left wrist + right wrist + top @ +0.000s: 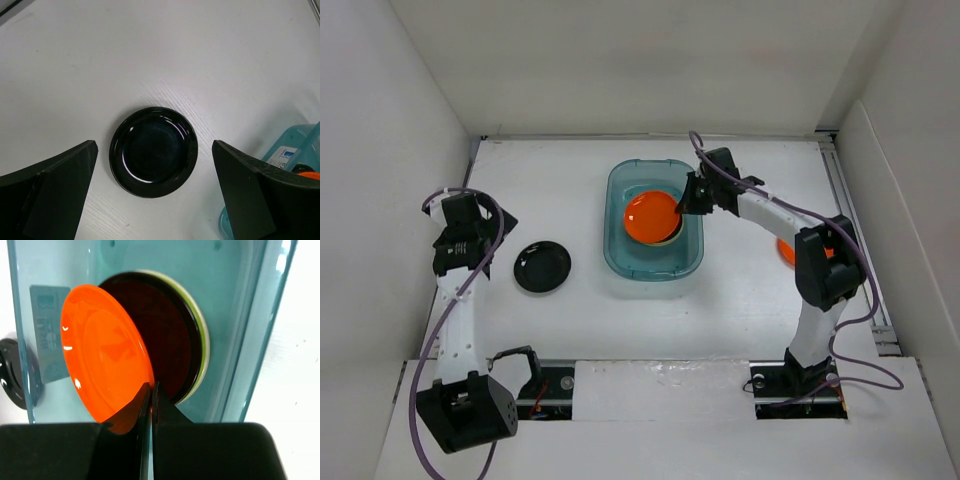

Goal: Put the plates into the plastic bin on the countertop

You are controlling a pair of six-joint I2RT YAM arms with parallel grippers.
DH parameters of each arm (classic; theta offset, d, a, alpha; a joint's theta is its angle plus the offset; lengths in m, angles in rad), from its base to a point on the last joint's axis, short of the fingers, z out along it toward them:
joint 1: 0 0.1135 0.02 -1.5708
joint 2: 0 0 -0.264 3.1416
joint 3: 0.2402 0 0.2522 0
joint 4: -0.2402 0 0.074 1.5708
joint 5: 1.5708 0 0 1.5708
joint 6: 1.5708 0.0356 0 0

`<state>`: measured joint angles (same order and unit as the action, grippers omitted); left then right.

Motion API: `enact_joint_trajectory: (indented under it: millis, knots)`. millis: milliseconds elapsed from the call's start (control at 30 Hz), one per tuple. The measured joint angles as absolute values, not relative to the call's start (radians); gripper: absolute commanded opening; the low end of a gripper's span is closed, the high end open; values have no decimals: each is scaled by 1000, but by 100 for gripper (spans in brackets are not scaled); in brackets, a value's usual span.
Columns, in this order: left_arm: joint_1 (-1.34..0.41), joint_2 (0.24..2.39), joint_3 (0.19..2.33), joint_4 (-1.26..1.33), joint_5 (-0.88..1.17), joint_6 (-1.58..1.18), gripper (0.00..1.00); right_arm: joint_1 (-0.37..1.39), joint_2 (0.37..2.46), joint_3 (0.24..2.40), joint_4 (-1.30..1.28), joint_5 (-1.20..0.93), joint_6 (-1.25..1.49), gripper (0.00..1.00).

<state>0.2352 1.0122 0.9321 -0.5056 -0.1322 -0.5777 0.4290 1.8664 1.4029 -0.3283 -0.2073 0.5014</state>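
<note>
At the left of the bench (580, 320), the left tool (154, 146) hangs wide open and empty over a glossy black plate (542, 267), placed to straddle it. Over the teal bin (650, 270), the right tool (151, 392) pinches the rim of an orange plate (102, 355), tilted to settle onto the stack (175, 325). Another orange plate (784, 250) waits further right.

No readable text (bin label (45, 330) blurry)

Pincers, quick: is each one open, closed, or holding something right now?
Left pincer: open, holding nothing; black plate lies ahead of it.
Right pincer: closed on the orange plate's edge, over the plastic bin.
</note>
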Motion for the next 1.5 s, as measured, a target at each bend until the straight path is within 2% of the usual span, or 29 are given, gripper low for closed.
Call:
enact_joint_trajectory:
  millis: [233,300,333,367,433,467,500,633,1000,1500]
  knots:
    - [231,1006,920,-536,-30,-582,100,413,1877,1407,-284,-208,501,0]
    - [224,995,896,-536,1,-591,100,412,1894,1417,-279,-207,501,3]
    - [221,991,883,-536,16,-599,100,412,1906,1423,-279,-207,502,12]
    - [218,989,875,-536,28,-604,100,412,1917,1431,-279,-207,503,36]
    - [213,988,856,-529,53,-616,100,412,1934,1437,-279,-207,509,63]
    - [213,987,842,-525,61,-623,100,412,1936,1437,-279,-207,509,84]
    - [213,988,828,-524,68,-630,100,411,1933,1437,-270,-223,515,100]
    - [213,990,776,-523,85,-668,100,433,1866,1419,-255,-195,515,100]
    - [211,934,676,-552,92,-802,100,581,1520,1403,-252,-109,492,100]
    - [211,1004,525,-482,106,-942,98,623,1338,1244,-231,-215,524,100]
